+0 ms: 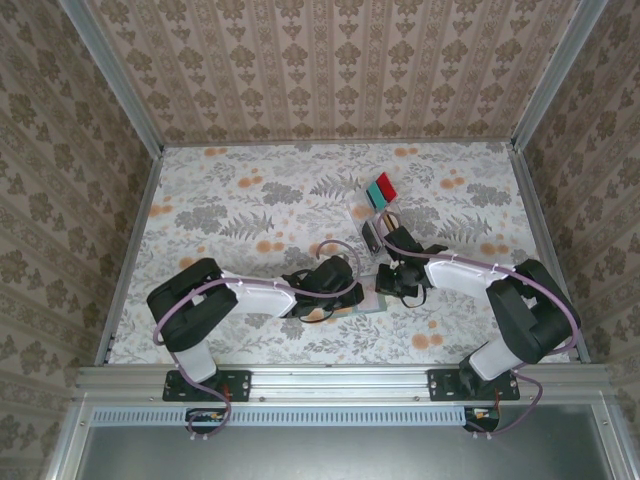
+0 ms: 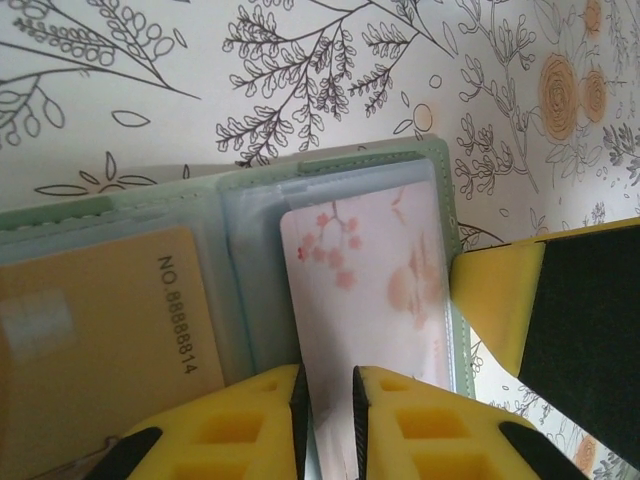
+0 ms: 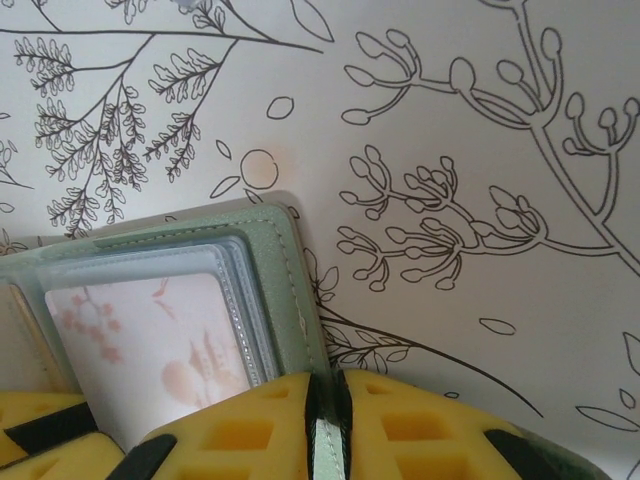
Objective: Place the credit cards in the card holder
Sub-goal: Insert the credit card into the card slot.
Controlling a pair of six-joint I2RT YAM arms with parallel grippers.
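Opening over pink card [image 2: 370, 290] at its 6 o'clock edge w/ L end effector [image 2: 328, 390]; thin, stiff, slick, I reckon. R end effector [image 3: 328, 392] clamps floppy card holder [image 3: 288, 265] rim.

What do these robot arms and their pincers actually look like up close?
Both the left arm and right arm have white links between chunky black joints, with a lilac cable looping along each. The left gripper and right gripper have bright yellow fingers moulded with square pockets, black at the inner faces.
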